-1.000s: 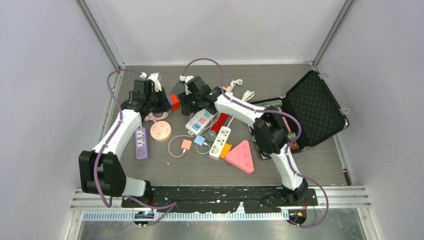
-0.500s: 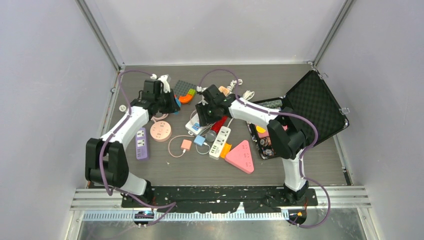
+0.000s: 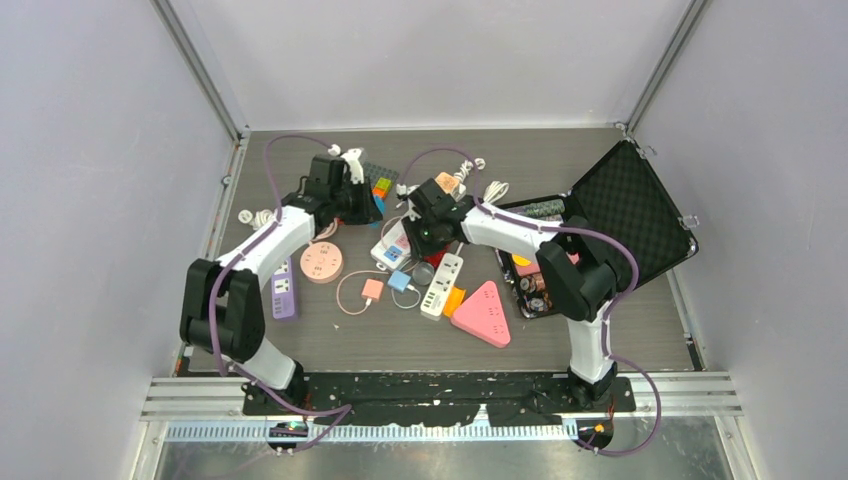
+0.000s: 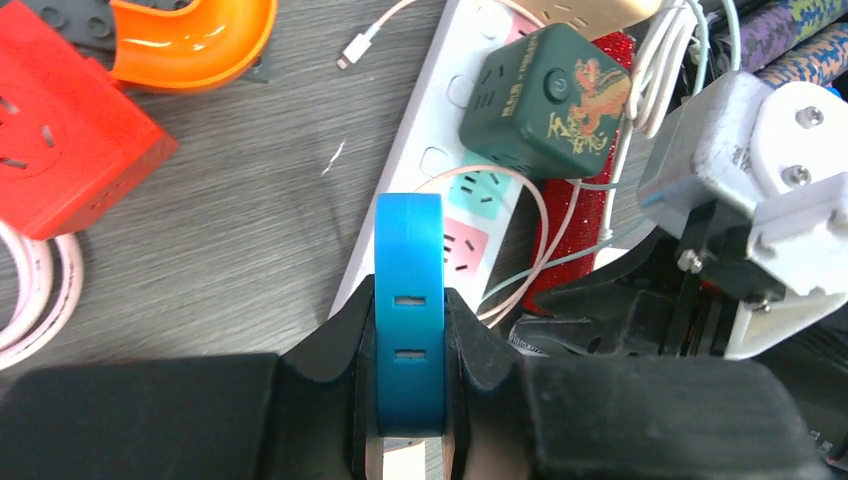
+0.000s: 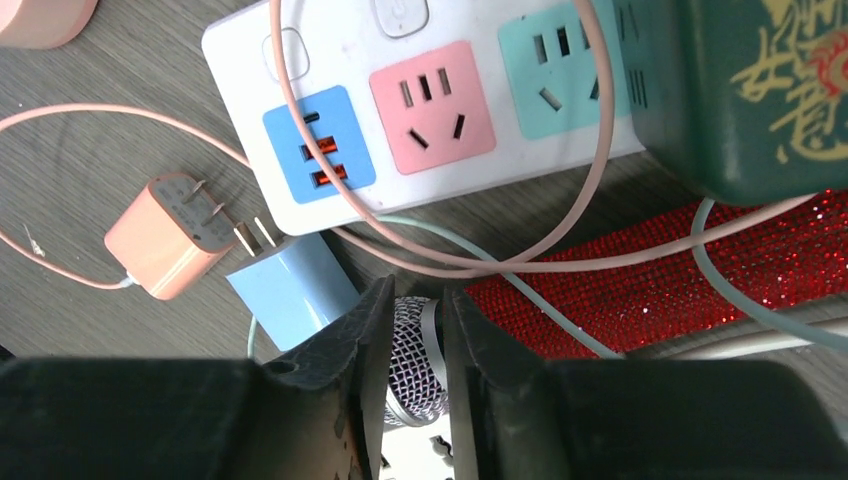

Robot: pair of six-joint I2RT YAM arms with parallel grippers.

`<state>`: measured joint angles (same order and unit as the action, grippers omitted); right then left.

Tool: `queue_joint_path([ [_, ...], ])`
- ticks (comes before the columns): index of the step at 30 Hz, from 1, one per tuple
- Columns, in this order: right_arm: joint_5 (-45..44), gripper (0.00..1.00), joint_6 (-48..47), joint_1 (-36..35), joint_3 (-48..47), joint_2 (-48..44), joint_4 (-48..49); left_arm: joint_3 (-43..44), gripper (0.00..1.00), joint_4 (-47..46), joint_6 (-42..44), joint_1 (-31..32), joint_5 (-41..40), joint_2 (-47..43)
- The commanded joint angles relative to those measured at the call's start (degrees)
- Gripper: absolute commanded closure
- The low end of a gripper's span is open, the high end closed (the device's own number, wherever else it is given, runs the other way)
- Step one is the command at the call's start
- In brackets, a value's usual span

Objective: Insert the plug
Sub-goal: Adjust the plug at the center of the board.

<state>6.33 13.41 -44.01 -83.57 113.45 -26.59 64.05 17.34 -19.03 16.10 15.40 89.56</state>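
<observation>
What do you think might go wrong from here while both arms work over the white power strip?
The pink cable loops across the sockets of the white power strip and may block or snag the blue adapter pinched in the left gripper. The fingers of the right gripper straddle a mesh-headed object, so it might grab that by mistake. Both wrists crowd the same strip, so they could bump.

My left arm [image 3: 268, 243] and right arm [image 3: 512, 230] converge on the white power strip [image 4: 420, 125], with the left gripper [image 4: 410, 330] beside it, clamped on a blue plug [image 4: 408, 245], and the right gripper [image 5: 418, 320] off its end, jaws a slit apart.
</observation>
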Motion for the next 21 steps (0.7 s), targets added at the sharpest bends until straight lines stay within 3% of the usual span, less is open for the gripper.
queue_joint_path([
  [1,0.4,0.71,-1.0,0.3,1.4,-4.0,0.0,3.1,1.0,-3.7,0.9,0.8,-1.5,0.8],
  [5,0.5,0.65,-2.8,0.7,3.1,-4.9,1.4,4.5,1.0,-2.7,1.3,0.7,-3.0,0.6],
  [9,1.3,0.52,-2.8,0.8,4.2,-5.8,5.6,5.6,1.0,-0.6,-0.2,0.6,-8.1,-0.3],
  [12,1.9,0.39,5.0,1.8,4.6,-6.3,8.1,5.6,1.0,-0.2,-1.4,0.1,-8.8,-1.3],
  [14,2.1,0.36,12.1,3.1,5.8,-7.1,10.0,5.6,1.0,0.0,-1.7,0.1,-9.1,-1.8],
  [21,1.2,0.4,29.2,4.6,12.1,-11.8,17.8,6.3,1.0,1.8,-1.9,0.1,-9.4,-2.6],
])
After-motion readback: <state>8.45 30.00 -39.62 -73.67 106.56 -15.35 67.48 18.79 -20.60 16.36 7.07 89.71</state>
